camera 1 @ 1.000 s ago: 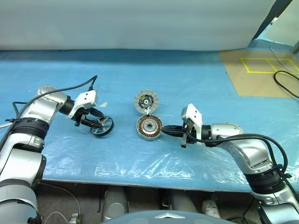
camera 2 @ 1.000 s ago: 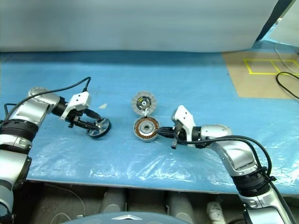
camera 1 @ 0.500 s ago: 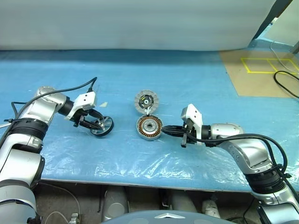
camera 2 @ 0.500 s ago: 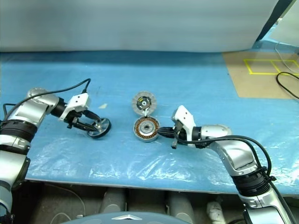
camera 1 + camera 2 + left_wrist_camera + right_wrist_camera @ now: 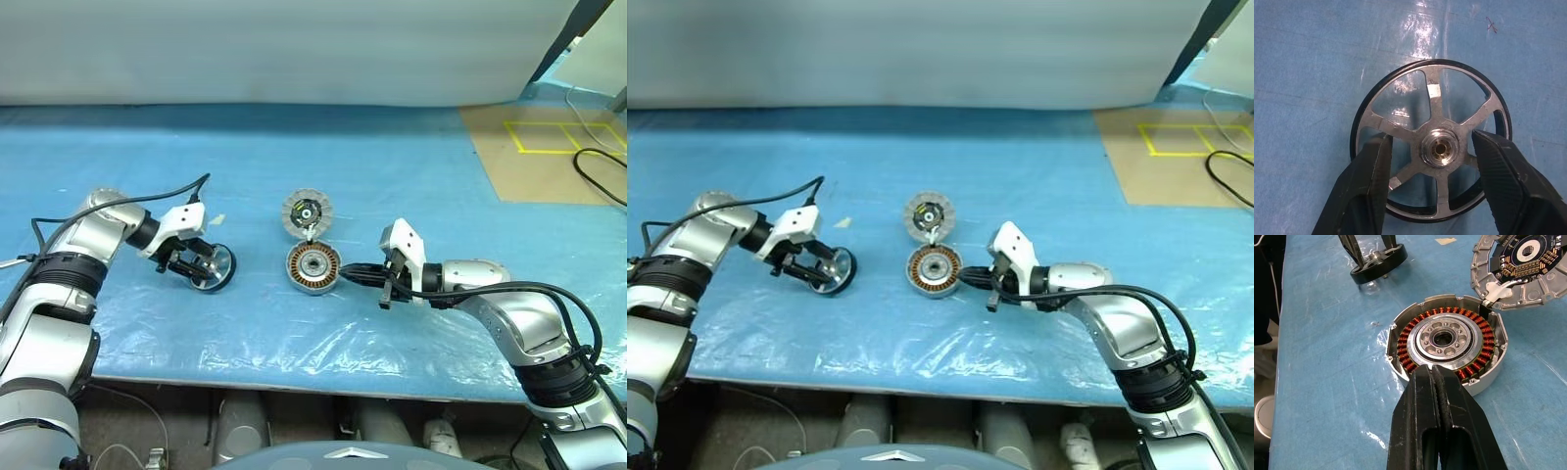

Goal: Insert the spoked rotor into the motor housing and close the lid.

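The spoked rotor (image 5: 213, 266) is held tilted above the blue sheet at the left, black-rimmed with silver spokes and a hub (image 5: 1440, 149). My left gripper (image 5: 201, 264) is part open, holding it, one finger on each side of the hub. At the centre sits the motor housing (image 5: 313, 267), its copper windings (image 5: 1484, 340) exposed. The lid (image 5: 307, 211) is swung open behind it, ribbed face with the black-and-yellow centre up. My right gripper (image 5: 345, 271) is shut, empty, with its tips at the housing's right rim (image 5: 1432, 369).
A blue plastic sheet (image 5: 392, 166) covers the table, and its front edge (image 5: 294, 387) runs near me. A small white scrap (image 5: 217, 219) lies behind the rotor. At the far right are a brown board with yellow tape (image 5: 549, 137) and a black cable (image 5: 598, 176).
My left wrist has dipped a little with the rotor. The right arm, the housing and the lid have kept still.
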